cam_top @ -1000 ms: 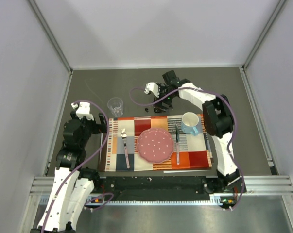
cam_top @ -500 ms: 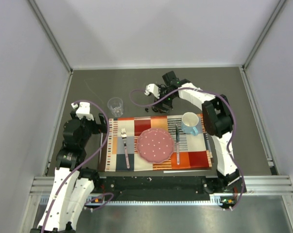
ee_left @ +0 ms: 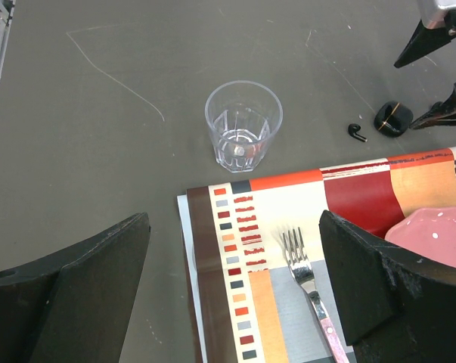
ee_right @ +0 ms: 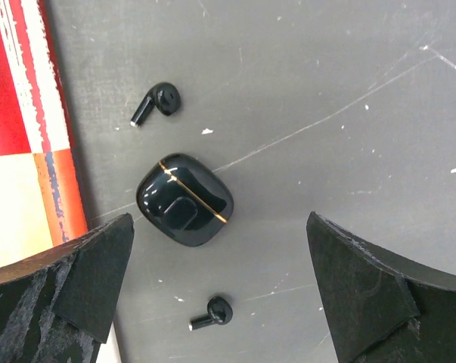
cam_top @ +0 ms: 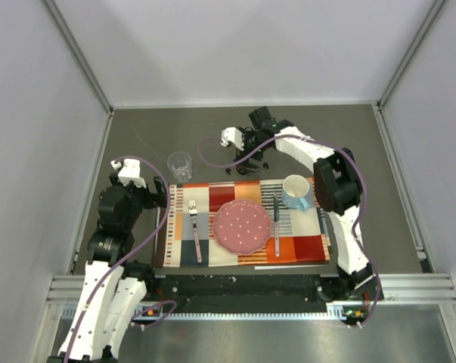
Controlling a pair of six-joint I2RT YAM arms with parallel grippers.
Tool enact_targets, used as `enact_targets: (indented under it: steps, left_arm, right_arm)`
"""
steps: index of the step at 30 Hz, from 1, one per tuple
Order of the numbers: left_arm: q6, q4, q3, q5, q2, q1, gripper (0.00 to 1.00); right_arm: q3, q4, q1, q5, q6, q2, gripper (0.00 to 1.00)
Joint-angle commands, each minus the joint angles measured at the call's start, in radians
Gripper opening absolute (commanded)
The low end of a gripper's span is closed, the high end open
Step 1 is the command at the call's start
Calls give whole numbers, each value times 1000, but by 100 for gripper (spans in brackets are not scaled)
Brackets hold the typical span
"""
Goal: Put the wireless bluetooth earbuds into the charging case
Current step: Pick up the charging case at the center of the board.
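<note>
Case [ee_right: 184,199] lies shut on the counter [ee_right: 348,91], centred below the right pincer [ee_right: 216,280], whose jaws stand apart, empty. One earbud [ee_right: 156,102] and another earbud [ee_right: 211,312] flank it, neither yet inserted.

Glossy black charging case [ee_right: 184,200], scratched matt table [ee_right: 348,91]
</note>
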Motion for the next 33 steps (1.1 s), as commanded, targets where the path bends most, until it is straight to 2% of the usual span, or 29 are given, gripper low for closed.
enact_targets:
  steps: [1, 13, 19, 23, 24, 30, 33]
  left_arm:
    - [11, 54, 1, 1, -8, 0, 99]
    - [12, 54, 0, 1, -9, 0, 99]
    - [12, 56, 0, 1, -8, 1, 99]
    - [12, 56, 0, 1, -5, 1, 99]
    - [12, 56, 0, 1, -6, 0, 99]
    - [12, 57, 1, -5, -8, 0, 99]
    - [12, 57, 0, -5, -8, 1, 99]
  right_arm:
    - [70, -9, 31, -32, -33, 39, 97]
    - [96, -94, 37, -19, -90, 82, 97]
    - [105, -103, 37, -19, -81, 92, 93]
    - [117, -103, 37, -12, -70, 99, 86]
    - [119, -103, 37, -12, -69, 100, 81]
    - [131, -101, 37, 4, -42, 108, 67]
    - [136, -101, 37, 16, -24, 108, 63]
